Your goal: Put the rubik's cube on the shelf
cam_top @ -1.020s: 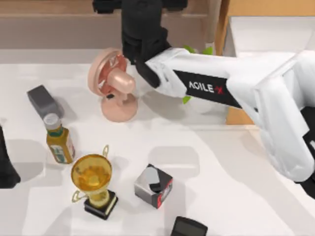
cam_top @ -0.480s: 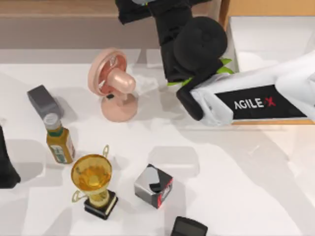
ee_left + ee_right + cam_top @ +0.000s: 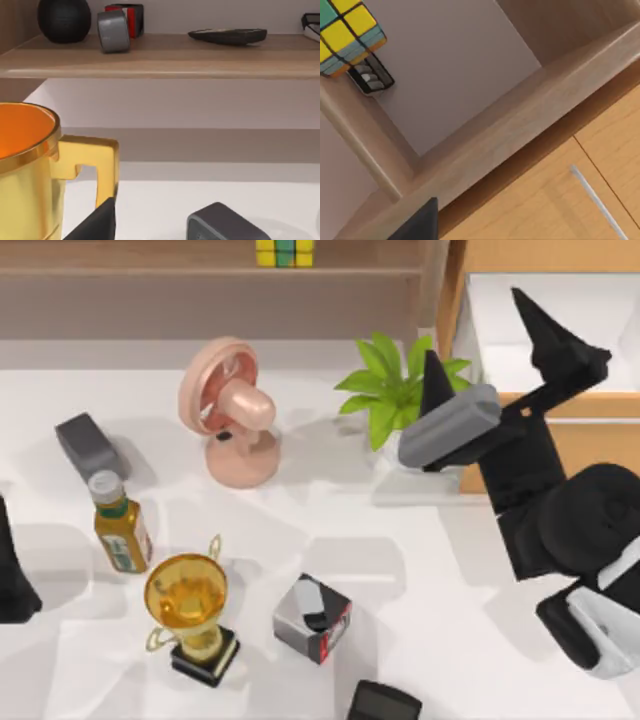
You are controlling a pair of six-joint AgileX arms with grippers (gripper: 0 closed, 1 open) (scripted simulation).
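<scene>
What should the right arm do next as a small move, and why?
Probably pull the right gripper further back toward its side of the table and park it. The rubik's cube already sits on the shelf, apart from the gripper, whose fingers are spread open and empty near the plant. Nothing seems left to carry. The left arm is parked at the left edge of the table.

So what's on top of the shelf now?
The cube sits on the shelf, free of the open right gripper. The shelf's far-left stretch is cut off from above.
</scene>
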